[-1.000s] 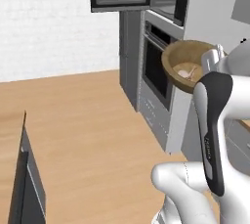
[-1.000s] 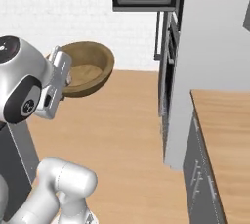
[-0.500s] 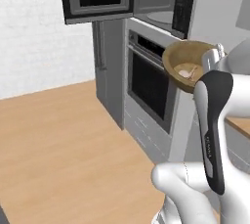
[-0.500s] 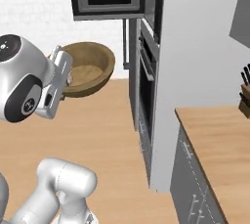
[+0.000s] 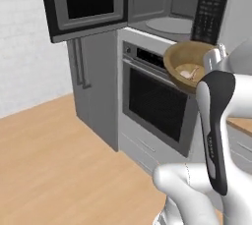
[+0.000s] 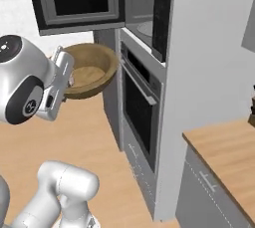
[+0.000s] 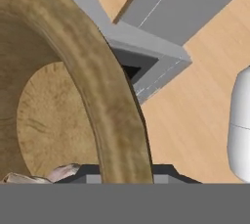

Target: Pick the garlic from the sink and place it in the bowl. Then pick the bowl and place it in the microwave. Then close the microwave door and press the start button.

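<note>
the gripper (image 7: 126,171) clamps the bowl (image 5: 189,65) by its rim, garlic (image 5: 187,72) inside, just below the open microwave (image 5: 170,10) cavity's front edge.

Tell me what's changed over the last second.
The base has driven closer to the open microwave, so the whole scene shifted and the oven looms larger. The gripper still holds the bowl by its rim, garlic inside, at the same height.

my white arm is raised, wrist bent forward; my two-finger gripper (image 7: 126,171) pinches a wooden rim, jaws partly closed.
</note>
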Robot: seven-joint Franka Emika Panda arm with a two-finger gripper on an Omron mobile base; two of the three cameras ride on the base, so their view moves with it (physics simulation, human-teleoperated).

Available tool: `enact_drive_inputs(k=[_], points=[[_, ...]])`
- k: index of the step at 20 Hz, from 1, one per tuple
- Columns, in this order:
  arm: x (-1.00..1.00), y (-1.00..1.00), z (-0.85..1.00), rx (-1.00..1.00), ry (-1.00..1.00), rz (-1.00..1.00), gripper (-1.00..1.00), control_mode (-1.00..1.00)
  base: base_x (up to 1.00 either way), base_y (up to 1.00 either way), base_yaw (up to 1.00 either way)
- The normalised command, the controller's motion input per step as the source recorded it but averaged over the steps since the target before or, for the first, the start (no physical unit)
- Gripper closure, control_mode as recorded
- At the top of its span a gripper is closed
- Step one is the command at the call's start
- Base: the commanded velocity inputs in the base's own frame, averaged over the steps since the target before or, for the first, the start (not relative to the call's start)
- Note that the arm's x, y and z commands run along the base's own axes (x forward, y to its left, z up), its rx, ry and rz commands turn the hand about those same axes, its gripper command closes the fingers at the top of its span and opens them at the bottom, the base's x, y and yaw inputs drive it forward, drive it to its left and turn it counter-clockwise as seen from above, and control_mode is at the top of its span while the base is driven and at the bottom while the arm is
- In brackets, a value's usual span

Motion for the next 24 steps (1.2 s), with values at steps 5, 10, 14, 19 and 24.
enact_drive_inputs(k=[5, 10, 14, 19, 24], points=[[0.0, 0.0, 0.0, 0.0, 0.0, 0.0, 1.0, 1.0, 1.0, 0.89, -0.43], [0.0, 0.0, 0.0, 0.0, 0.0, 0.0, 1.0, 1.0, 1.0, 0.67, -0.36], [0.0, 0.0, 0.0, 0.0, 0.0, 0.0, 1.0, 1.0, 0.94, 0.18, -0.21], [0.0, 0.0, 0.0, 0.0, 0.0, 0.0, 1.0, 1.0, 0.75, -0.17, -0.18], [0.0, 0.0, 0.0, 0.0, 0.0, 0.0, 1.0, 1.0, 0.7, -0.03, -0.22]])
